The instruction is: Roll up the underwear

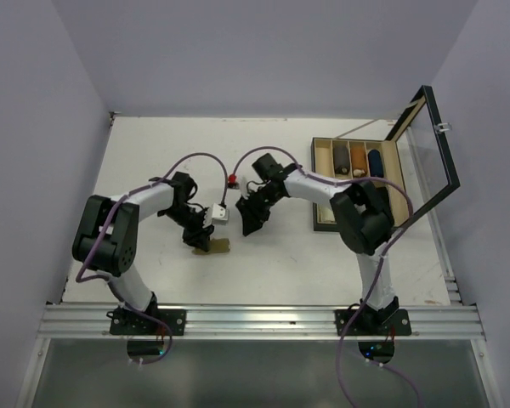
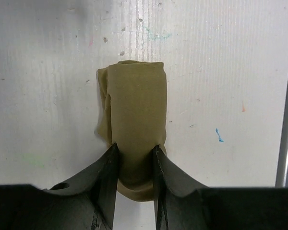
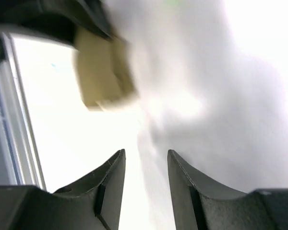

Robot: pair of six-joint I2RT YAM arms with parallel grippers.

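Currently, the olive-tan underwear (image 2: 137, 105) lies on the table (image 1: 280, 263) as a compact roll, just in front of the left arm's base and well apart from the storage box (image 1: 314, 183) at the right. The left wrist view shows the roll lengthwise, with its near end between the fingers.

Left gripper (image 2: 135, 146): partly closed. Both inner finger faces touch the sides of the roll, and the cloth narrows slightly where they meet it. This reads as a side grip on the roll. Holding across the width is probably meant to keep the wound layers pressed together so that the roll does not spring open.

Right gripper (image 3: 145, 158): jaws apart, nothing between them. It hangs above the table near the roll. Its wrist view is blurred, but the roll appears at upper left, clear of both fingers. Judgement: the right arm has no hold, so the roll is secured by the left arm alone.

The box stands with its lid (image 1: 443, 140) propped open, and several compartments hold rolled items. The open lid gives access from above. Whether the dark brown pair is among those items cannot be told.

Judgement: rolling of this pair looks complete.
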